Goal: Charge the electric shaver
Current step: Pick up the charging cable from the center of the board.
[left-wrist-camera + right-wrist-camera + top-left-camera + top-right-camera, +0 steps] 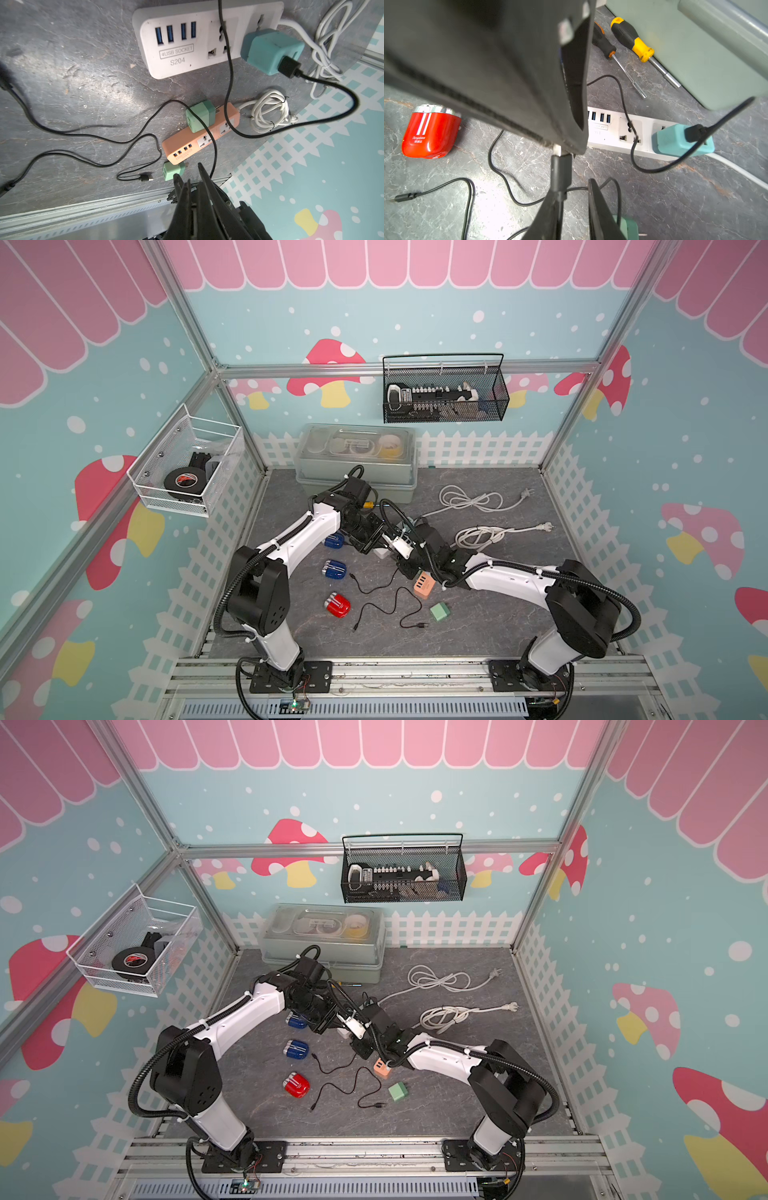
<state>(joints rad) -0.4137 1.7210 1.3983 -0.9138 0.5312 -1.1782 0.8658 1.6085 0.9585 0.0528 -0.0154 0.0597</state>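
A red electric shaver (337,605) (430,133) lies at the front left. One blue shaver (334,569) lies behind it and another (334,540) is half under my left arm. A teal adapter (270,52) (681,141) sits in the white power strip (176,41) with a black cable plugged in. My left gripper (189,171) is shut. In the right wrist view it fills the foreground, and a black cable plug (560,172) meets its tip with its metal end. Whether that end is pinched I cannot tell. My right gripper (575,187) stands open just below the plug.
An orange power strip (199,143) carries a green adapter (200,116), and a loose green adapter (438,611) lies nearby. A loose black cable (386,610) crosses the front. Two screwdrivers (631,41) lie by the grey toolbox (357,460). White coiled cords (478,535) lie at the right.
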